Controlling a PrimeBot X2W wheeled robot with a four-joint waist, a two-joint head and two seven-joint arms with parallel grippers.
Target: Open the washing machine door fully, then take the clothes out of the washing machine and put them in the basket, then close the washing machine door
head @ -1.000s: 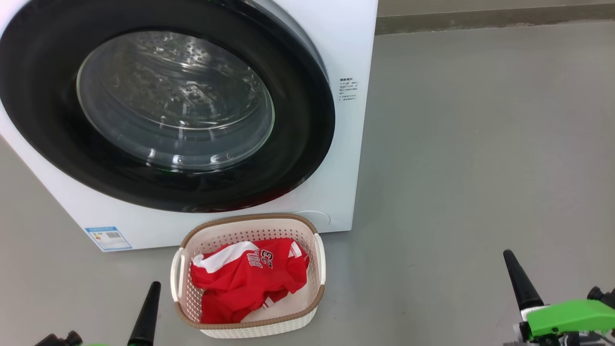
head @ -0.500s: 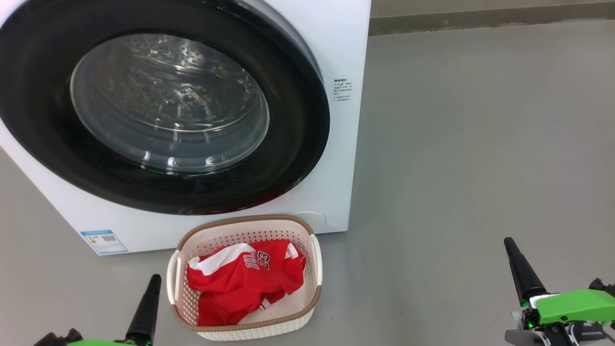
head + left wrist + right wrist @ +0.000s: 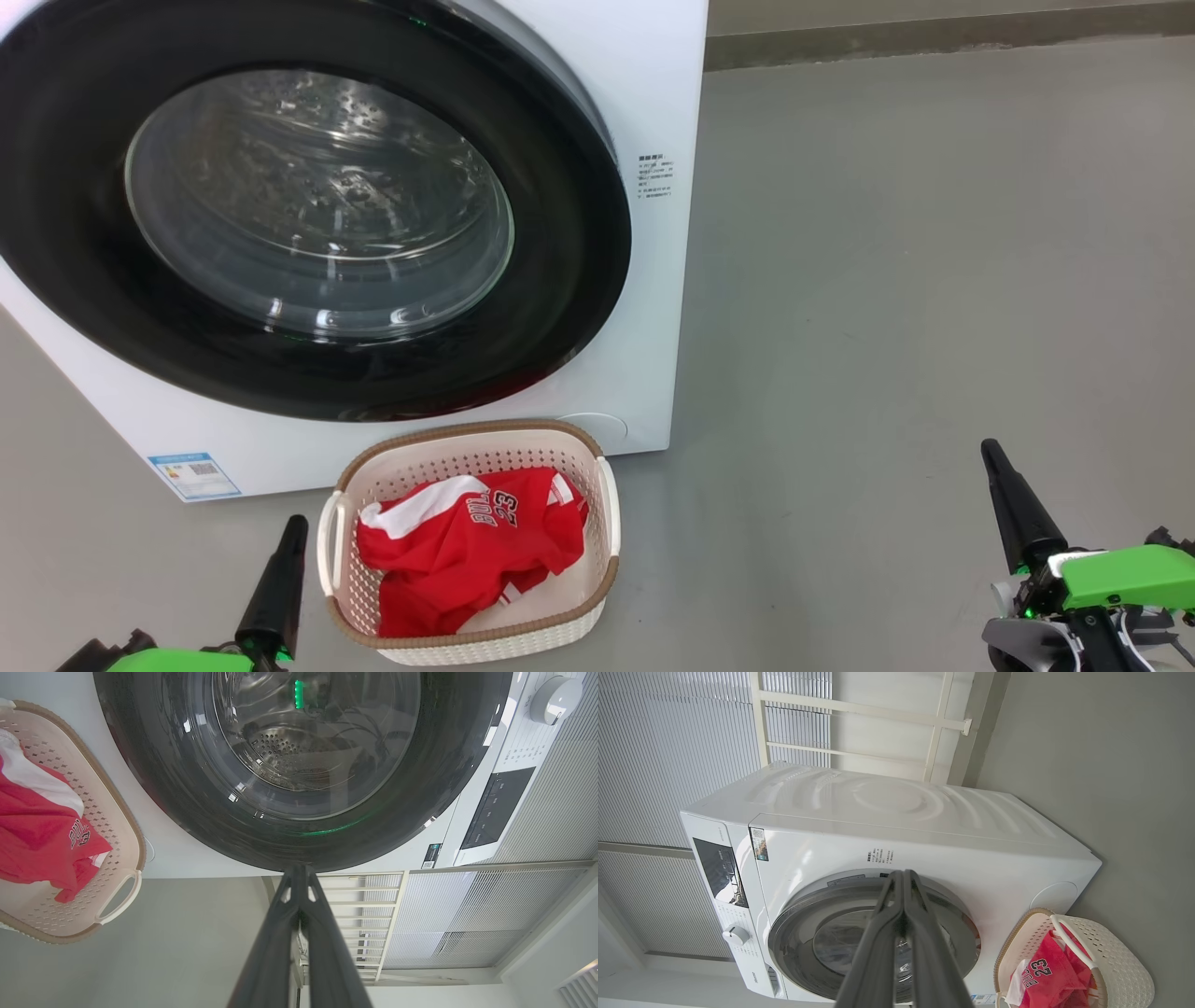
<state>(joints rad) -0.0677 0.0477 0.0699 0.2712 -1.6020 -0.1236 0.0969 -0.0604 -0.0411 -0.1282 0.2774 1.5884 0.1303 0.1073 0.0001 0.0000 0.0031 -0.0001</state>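
The two fingers of the left gripper [image 3: 291,537] are pressed together into one dark point and hold nothing. The right gripper [image 3: 995,462] is the same, its fingers flat against each other and empty. In the head view the left fingers point to about 1 o'clock; their tip is just beside the basket [image 3: 467,429], at its 9 o'clock side, not touching it. The right fingers point to about 11 o'clock, well apart from the basket at its 3 o'clock side, over bare floor [image 3: 934,280]. Its green wrist cover [image 3: 1125,574] sits low at the bottom edge, so I judge that arm to be held near the body.

The clothes [image 3: 467,551] lie inside the basket, which stands at 6 o'clock of the washing machine door [image 3: 317,205]. The door sits flush on the washing machine [image 3: 663,93], and through the glass the drum [image 3: 289,746] looks empty. I judge that all three steps are done and nothing is left.
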